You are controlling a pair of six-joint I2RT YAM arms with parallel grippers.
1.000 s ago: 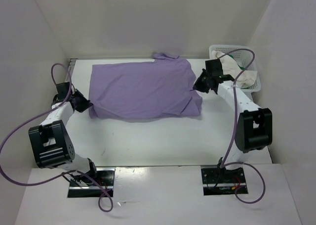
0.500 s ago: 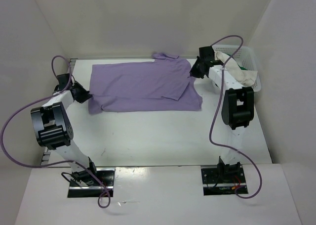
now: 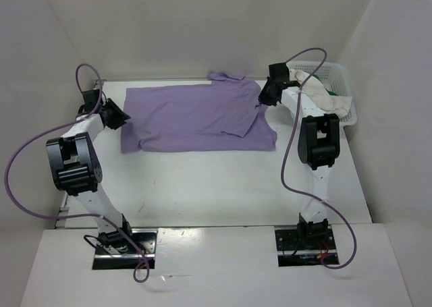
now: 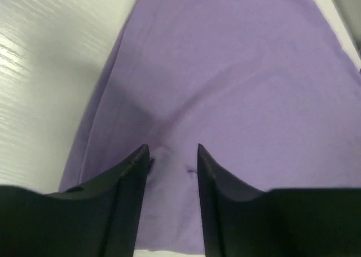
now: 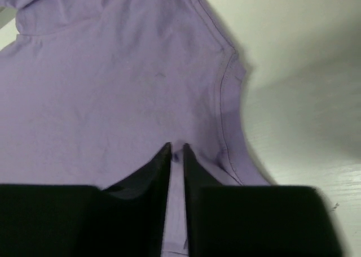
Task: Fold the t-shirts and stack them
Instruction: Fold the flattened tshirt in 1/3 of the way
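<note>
Lying folded on the far part of the table point(image 3: 202, 185) in the top view, the purple shirt point(image 3: 196, 118) is spanning the space between the two arms. The left gripper point(image 3: 123, 118) is sitting at its left edge and the right gripper point(image 3: 261, 102) is sitting at its right edge, by a folded-over flap; the jaws are too small to read here. At the far right corner the basket point(image 3: 344, 76) is holding the cream shirt point(image 3: 322, 96), which is draping over the rim, with a bit of the green shirt point(image 3: 332, 90) peeking out beside it. In the left wrist view the left fingers point(image 4: 127, 183) are standing clearly spread, low over the purple cloth, with a small pucker showing in the gap and nothing being pinched. In the right wrist view the right fingers point(image 5: 152, 175) are standing almost together, leaving a narrow slit near a curved seam; purple cloth is showing in that slit, and I cannot tell whether it is being pinched or merely lying beneath.
</note>
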